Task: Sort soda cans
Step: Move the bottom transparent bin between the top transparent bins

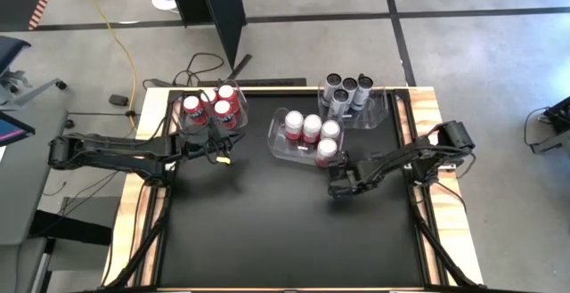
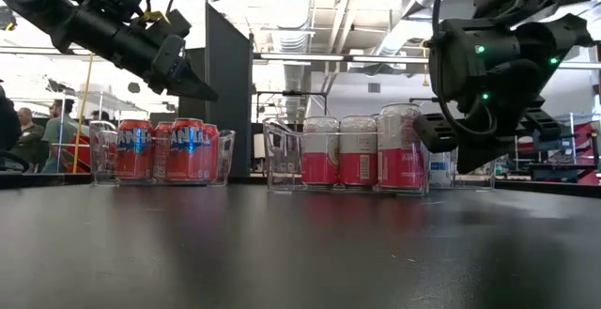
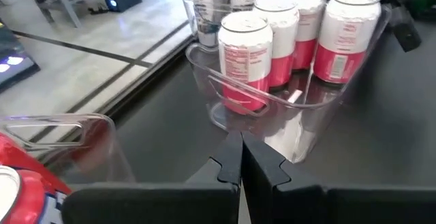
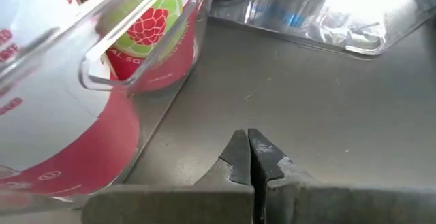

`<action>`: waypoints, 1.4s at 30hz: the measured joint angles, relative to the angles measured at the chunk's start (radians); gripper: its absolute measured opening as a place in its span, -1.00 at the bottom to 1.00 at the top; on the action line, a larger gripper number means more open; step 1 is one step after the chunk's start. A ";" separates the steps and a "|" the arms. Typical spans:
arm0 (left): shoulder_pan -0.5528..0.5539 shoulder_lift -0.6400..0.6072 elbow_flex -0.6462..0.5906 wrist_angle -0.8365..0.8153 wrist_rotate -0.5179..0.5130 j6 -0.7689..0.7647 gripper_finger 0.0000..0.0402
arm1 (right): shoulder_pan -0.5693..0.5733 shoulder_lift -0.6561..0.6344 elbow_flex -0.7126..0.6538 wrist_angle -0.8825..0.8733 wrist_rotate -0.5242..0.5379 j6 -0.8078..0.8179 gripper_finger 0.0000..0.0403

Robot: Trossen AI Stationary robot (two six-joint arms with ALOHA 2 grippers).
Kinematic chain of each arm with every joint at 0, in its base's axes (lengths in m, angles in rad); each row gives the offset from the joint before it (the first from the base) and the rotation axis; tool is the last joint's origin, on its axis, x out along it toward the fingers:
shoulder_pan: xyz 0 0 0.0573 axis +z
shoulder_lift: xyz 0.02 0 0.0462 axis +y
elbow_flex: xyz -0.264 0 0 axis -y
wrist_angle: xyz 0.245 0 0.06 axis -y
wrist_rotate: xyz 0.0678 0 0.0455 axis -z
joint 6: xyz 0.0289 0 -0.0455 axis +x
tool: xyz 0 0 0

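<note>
From above I see the red cans point(image 1: 212, 107) in the left bin point(image 1: 175, 122), the pink-and-white cans point(image 1: 312, 133) in the middle bin point(image 1: 278, 142), the grey cans point(image 1: 346, 92) in the far-right bin point(image 1: 383, 113). At table height my left gripper point(image 2: 192, 82) hangs above the red cans, the right gripper point(image 2: 441, 140) beside the pink-and-white ones. Both wrist views show fingers pressed together, holding nothing.

The high view looks straight down on the whole table point(image 1: 294, 231). The low view sits at tabletop level, facing twelve o'clock across it into the room. The left wrist view looks closely toward three o'clock at the pink cans point(image 3: 272, 33); the right wrist view, closer still, shares them point(image 4: 146, 30).
</note>
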 joint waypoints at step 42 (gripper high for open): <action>0.050 0.705 0.089 0.532 0.266 0.121 0.01 | 0.050 0.000 0.000 -0.028 -0.021 -0.115 -1.00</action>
